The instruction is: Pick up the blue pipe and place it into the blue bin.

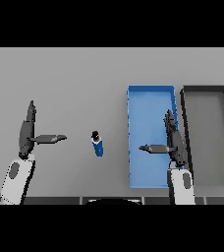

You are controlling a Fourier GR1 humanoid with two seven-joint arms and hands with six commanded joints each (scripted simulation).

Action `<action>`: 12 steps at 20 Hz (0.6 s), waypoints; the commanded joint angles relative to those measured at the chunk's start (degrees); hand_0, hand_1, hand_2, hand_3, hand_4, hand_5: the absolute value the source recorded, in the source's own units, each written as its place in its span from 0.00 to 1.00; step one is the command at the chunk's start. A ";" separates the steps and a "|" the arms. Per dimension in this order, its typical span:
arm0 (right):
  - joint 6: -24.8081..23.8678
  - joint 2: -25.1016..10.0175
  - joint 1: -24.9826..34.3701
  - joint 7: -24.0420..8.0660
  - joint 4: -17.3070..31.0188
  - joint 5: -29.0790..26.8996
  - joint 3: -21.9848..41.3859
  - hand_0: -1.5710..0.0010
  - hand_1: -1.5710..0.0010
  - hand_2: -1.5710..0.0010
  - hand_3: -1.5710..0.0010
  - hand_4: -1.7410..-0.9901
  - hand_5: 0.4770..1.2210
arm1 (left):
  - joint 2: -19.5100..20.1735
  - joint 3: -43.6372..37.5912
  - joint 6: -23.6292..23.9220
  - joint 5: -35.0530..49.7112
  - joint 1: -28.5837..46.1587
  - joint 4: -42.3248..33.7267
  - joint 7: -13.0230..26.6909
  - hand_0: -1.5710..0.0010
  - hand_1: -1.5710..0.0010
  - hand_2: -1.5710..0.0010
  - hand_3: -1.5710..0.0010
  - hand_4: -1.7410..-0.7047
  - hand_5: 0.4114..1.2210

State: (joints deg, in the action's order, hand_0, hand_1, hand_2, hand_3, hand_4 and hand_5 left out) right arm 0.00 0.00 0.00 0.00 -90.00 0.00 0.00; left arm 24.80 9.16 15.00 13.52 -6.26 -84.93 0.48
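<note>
Grey bench [74,74] throughout, plain and flat, carrying everything. Right robot hand [173,140] poised above the blue bin's right wall, fingers straight, thumb stuck out toward the bin's middle, holding nothing. Left robot hand [28,133] well to the left of the bin, likewise open, fingers straight, thumb pointing toward the bin, idle. Blue pipe [98,143] lying on the bench just left of the blue bin [133,123], apart from its wall, dark cap at the far end, untouched by either hand. Probably nearer work for the left hand, needing only a short reach rightward over the bench. Dark grey bin [185,98] just off the blue bin's right side, no part of the job.
</note>
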 commanded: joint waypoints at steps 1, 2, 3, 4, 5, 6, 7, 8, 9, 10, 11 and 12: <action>-0.03 0.00 -0.08 0.06 -0.05 -0.02 0.00 1.00 1.00 1.00 1.00 0.69 0.17 | -0.02 0.00 0.04 -0.01 0.07 -0.08 -0.31 1.00 1.00 1.00 1.00 0.71 0.22; 0.01 -0.02 -0.21 0.14 -0.14 -0.04 0.03 1.00 1.00 1.00 1.00 0.69 0.17 | -0.02 0.03 0.05 -0.03 0.19 -0.20 -0.50 1.00 1.00 1.00 1.00 0.71 0.22; 0.05 -0.04 -0.36 0.20 -0.25 -0.05 0.06 1.00 1.00 1.00 1.00 0.69 0.17 | -0.02 0.07 0.07 -0.06 0.33 -0.34 -0.58 1.00 1.00 1.00 1.00 0.71 0.22; 0.09 -0.06 -0.52 0.25 -0.37 -0.06 0.10 1.00 1.00 1.00 1.00 0.69 0.17 | -0.02 0.11 0.11 -0.09 0.48 -0.49 -0.63 1.00 1.00 1.00 1.00 0.71 0.22; 0.13 -0.07 -0.69 0.29 -0.50 -0.07 0.13 1.00 1.00 1.00 1.00 0.69 0.17 | -0.02 0.16 0.15 -0.11 0.63 -0.66 -0.65 1.00 1.00 1.00 1.00 0.71 0.22; 0.30 -0.14 -0.78 0.31 -0.95 -0.13 0.29 1.00 1.00 1.00 1.00 0.69 0.17 | -0.11 0.41 0.58 -0.43 0.72 -1.13 -0.41 1.00 1.00 1.00 1.00 0.71 0.22; 1.71 -3.76 -2.69 3.41 -3.14 2.82 1.65 1.00 1.00 1.00 1.00 0.69 0.17 | 3.02 2.56 -5.25 -1.10 2.83 -1.65 -4.22 1.00 1.00 1.00 1.00 0.71 0.22; 3.12 -5.54 -3.50 4.59 -3.86 3.92 2.56 1.00 1.00 1.00 1.00 0.68 0.17 | 5.72 3.11 -8.83 -1.35 3.72 -1.54 -6.04 1.00 1.00 1.00 1.00 0.70 0.22; 3.52 -6.13 -4.42 4.60 -4.55 5.34 3.69 1.00 1.00 1.00 1.00 0.68 0.17 | 7.40 3.56 -11.23 -1.54 4.74 -1.72 -8.01 1.00 1.00 1.00 1.00 0.70 0.22; 3.82 -6.72 -5.74 5.32 -5.95 6.15 4.36 1.00 1.00 1.00 1.00 0.68 0.16 | 8.57 3.59 -13.09 -1.27 4.73 -1.19 -8.53 1.00 1.00 1.00 1.00 0.71 0.22; 3.99 -7.08 -5.99 4.87 -6.54 6.51 4.63 1.00 1.00 1.00 1.00 0.68 0.16 | 8.89 3.88 -13.50 -1.36 4.54 -1.65 -8.34 1.00 1.00 1.00 1.00 0.71 0.22; 3.99 -6.93 -6.37 4.39 -7.25 6.75 5.08 1.00 1.00 1.00 1.00 0.68 0.16 | 9.17 4.09 -13.85 -1.60 4.44 -1.40 -8.15 1.00 1.00 1.00 1.00 0.71 0.22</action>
State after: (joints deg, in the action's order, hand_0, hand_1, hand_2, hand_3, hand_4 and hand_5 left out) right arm 4.01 -6.92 -6.38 4.50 -97.25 6.75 5.09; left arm 33.98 13.25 1.15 11.92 -1.82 -86.33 -7.63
